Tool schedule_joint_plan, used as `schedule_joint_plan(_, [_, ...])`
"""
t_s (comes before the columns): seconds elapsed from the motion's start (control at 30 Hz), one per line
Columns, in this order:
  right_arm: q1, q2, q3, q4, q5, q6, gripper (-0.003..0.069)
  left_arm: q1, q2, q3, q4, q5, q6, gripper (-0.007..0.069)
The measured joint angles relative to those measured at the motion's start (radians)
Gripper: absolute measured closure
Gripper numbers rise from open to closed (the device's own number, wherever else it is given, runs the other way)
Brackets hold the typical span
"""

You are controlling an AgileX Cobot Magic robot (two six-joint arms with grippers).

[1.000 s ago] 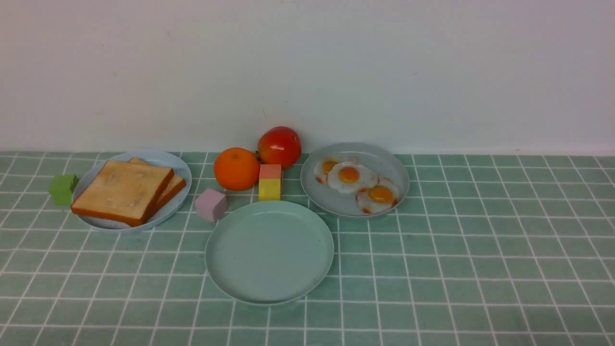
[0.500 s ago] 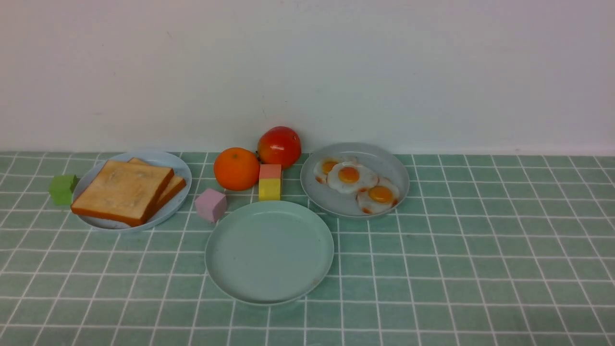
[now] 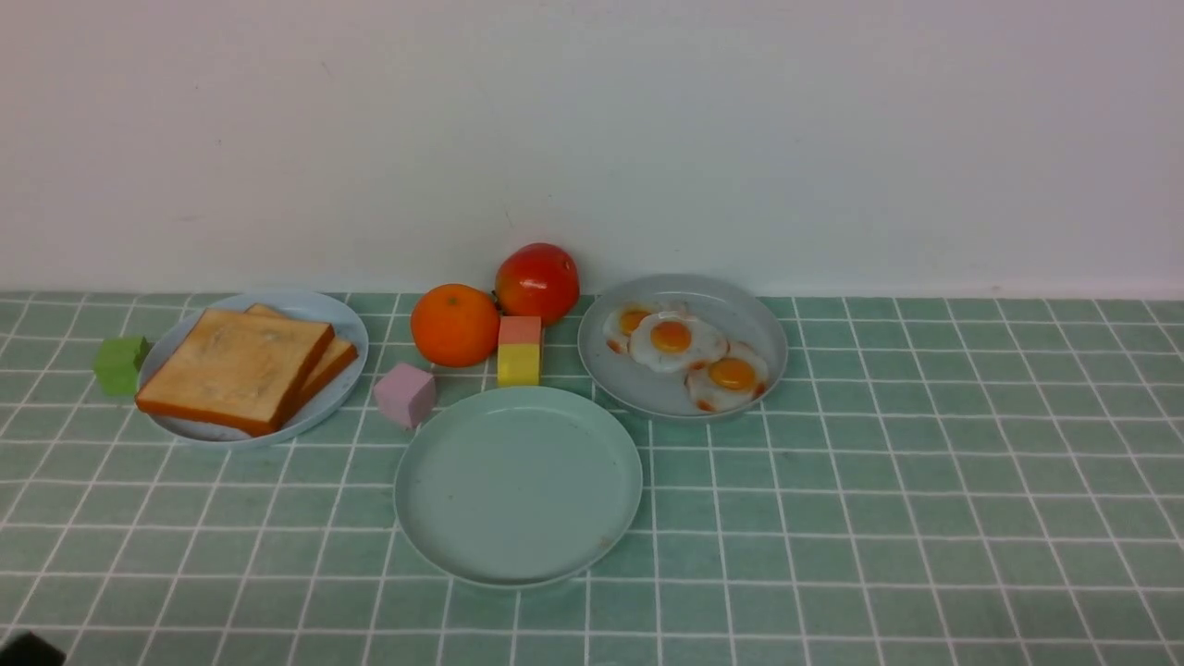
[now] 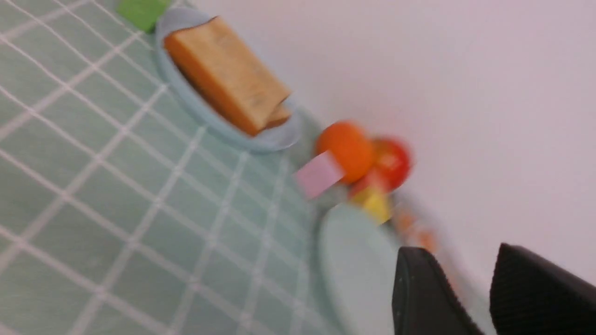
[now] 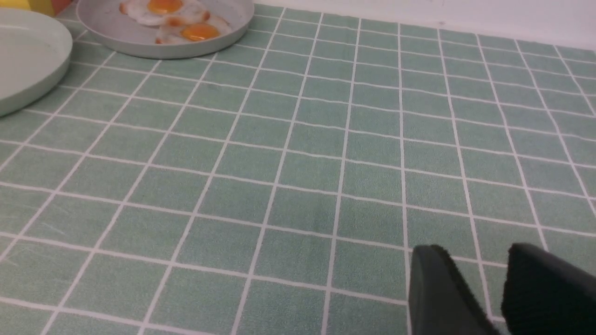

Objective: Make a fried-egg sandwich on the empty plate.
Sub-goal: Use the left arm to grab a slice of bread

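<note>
Two toast slices (image 3: 236, 368) lie stacked on the pale blue plate (image 3: 356, 338) at the left. Three fried eggs (image 3: 673, 339) lie on the grey plate (image 3: 763, 328) at the right. The empty mint-green plate (image 3: 518, 486) sits in the middle, nearer to me. In the blurred left wrist view my left gripper (image 4: 461, 251) is open and empty, off the table, with the toast (image 4: 226, 72) and mint plate (image 4: 354, 260) ahead. My right gripper (image 5: 475, 249) is open and empty, low over bare cloth, far from the eggs (image 5: 163, 9) and mint plate (image 5: 28, 51).
An orange (image 3: 455, 324), a red fruit (image 3: 537, 280), a pink-and-yellow block (image 3: 520, 351) and a pink cube (image 3: 405, 394) crowd between the plates. A green cube (image 3: 120, 363) sits left of the toast plate. A white wall stands behind. A dark bit of my left arm (image 3: 28, 650) shows at the corner.
A dark part of my left arm has come into the bottom left corner of the front view. Plates and food have not moved.
</note>
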Motion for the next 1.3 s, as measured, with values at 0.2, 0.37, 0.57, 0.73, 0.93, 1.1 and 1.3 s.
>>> schedule_joint_plan(0.2, [0.0, 0.0, 0.0, 0.003, -0.004, 0.0, 0.0419, -0.003, 0.0, -0.026, -0.097, -0.015, -0.007, 0.04])
schedule_joint_plan(0.37, [0.0, 0.0, 0.009, 0.23, -0.054, 0.151, 0.0419, -0.024, 0.075, -0.187, -0.097, 0.199, 0.105, 0.0532])
schedule_joint_plan(0.57, [0.0, 0.0, 0.01, 0.627, -0.181, 0.341, 0.0419, -0.029, 0.436, -0.483, -0.053, 0.569, 0.361, 0.0638])
schedule_joint_plan(0.73, [0.0, 0.0, -0.011, 0.73, -0.158, 0.343, 0.0419, -0.045, 0.716, -0.626, 0.001, 0.643, 0.518, 0.0638])
schedule_joint_plan(0.93, [0.0, 0.127, -0.302, 0.646, 0.244, 0.096, 0.0532, -0.092, 1.06, -0.78, 0.05, 0.462, 0.602, 0.0638])
schedule_joint_plan(1.1, [0.01, 0.401, -0.582, 0.462, 0.509, -0.014, 0.0669, -0.162, 1.351, -0.975, 0.154, 0.385, 0.62, 0.0638])
schedule_joint_plan(1.3, [0.158, 0.649, -0.791, 0.227, 0.57, -0.001, 0.0655, -0.181, 1.586, -1.185, 0.368, 0.451, 0.47, 0.0638])
